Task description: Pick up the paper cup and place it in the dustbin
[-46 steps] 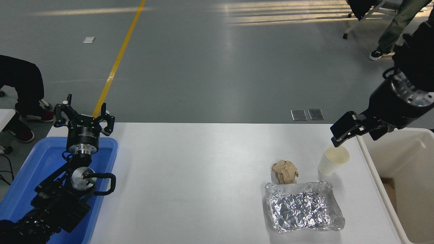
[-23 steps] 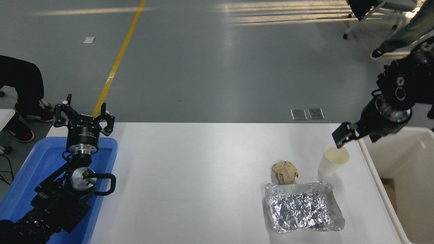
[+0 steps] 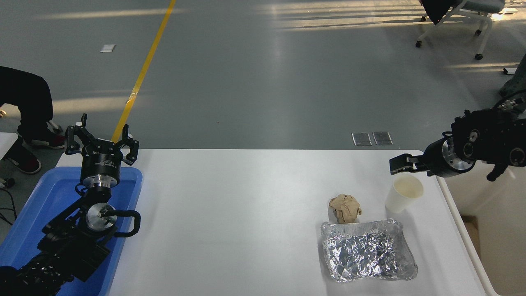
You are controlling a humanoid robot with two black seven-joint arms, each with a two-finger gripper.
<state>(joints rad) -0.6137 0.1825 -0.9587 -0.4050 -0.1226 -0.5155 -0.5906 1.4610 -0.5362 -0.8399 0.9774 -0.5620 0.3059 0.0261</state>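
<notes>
— Cup position, please?

— The paper cup (image 3: 403, 193) stands upright on the white worktop (image 3: 246, 213), near its right edge, open end up, with nothing touching it. The dustbin (image 3: 493, 230) sits just past that edge on the right, only partly in view.

— And the right claw (image 3: 395, 163)?

— It comes in from the right edge, pointing left, and hangs just on the far side of the cup's rim, apart from it. It holds nothing. Whether it is wide or narrow I cannot tell from this angle; only a dark tip shows.

— What else lies close to the cup?

— A crumpled tan paper ball (image 3: 345, 208) is to its left, well apart from it. A crinkled foil tray (image 3: 367, 255) lies nearer to the camera, its far rim just beside the ball.

— The other arm?

— The left claw (image 3: 102, 142) is at the far left of the worktop, above the far end of a blue tray (image 3: 49, 193), with its fingers (image 3: 73, 137) spread wide and nothing between them.

— Anyone around?

— A person's dark trouser leg and shoes (image 3: 24, 123) show at the left edge, on the floor beyond the worktop.
</notes>
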